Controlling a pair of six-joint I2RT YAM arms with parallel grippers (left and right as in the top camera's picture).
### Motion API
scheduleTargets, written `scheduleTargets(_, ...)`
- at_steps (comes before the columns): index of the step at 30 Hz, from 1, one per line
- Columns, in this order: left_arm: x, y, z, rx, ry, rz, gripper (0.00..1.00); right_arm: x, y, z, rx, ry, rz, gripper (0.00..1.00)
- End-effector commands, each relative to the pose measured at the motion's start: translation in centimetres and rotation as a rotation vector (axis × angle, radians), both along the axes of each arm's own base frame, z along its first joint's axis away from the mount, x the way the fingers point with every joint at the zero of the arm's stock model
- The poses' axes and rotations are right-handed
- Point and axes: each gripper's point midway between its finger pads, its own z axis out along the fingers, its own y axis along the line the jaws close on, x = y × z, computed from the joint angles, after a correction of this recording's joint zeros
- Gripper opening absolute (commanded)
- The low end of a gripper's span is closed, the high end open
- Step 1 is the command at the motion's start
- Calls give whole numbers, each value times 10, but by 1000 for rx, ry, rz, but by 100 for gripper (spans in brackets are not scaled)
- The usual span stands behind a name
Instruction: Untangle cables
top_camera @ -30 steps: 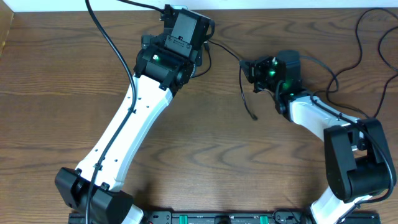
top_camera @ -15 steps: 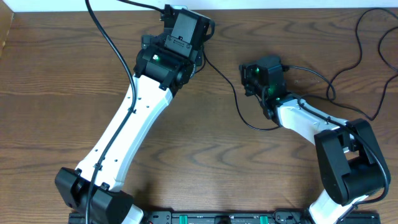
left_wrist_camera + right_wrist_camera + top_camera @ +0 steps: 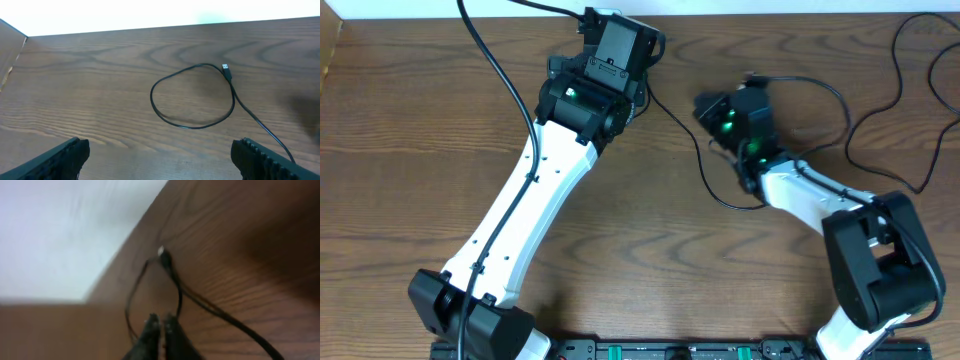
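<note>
A thin black cable (image 3: 705,165) curves over the wooden table from under the left arm toward the right arm. In the left wrist view it forms a loop (image 3: 192,127) ending in a small plug (image 3: 226,67). My left gripper (image 3: 162,160) hovers wide open short of that loop and holds nothing. It sits at the top centre (image 3: 620,30). My right gripper (image 3: 703,104) points up-left, close to the cable. In its blurred wrist view the right gripper (image 3: 160,322) is shut. A cable strand (image 3: 177,297) runs right at the fingertips, and whether it is pinched is unclear.
Another thin black cable (image 3: 850,145) winds over the right side of the table toward the top right corner. The table's far edge meets a white wall (image 3: 150,15). The left arm (image 3: 530,190) lies diagonally across the left half.
My right gripper has swung left and turned toward the upper left. The black cable has shifted down-left into a curve on the table. The left arm has not moved.
</note>
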Motion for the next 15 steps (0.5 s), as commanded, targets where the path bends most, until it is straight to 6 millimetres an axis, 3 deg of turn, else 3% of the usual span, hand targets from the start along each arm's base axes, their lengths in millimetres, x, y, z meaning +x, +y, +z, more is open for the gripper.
scheduleTargets(1, -2, 2, 5, -13, -13, 11, 96, -7, 24, 0, -291, -171, 153, 23)
scheduleTargets(5, -2, 2, 5, -13, -13, 11, 95, -18, 54, 4, -485, -339, 311, 60)
scheduleTargets(7, -2, 2, 5, -13, -13, 11, 95, -22, 63, 6, -547, -393, 359, 70)
scheduleTargets(9, -2, 2, 5, -13, -13, 11, 96, -26, 68, 7, -580, -419, 387, 74)
scheduleTargets(15, -2, 2, 5, -13, -13, 11, 95, -26, 67, -1, -589, -398, 389, 75)
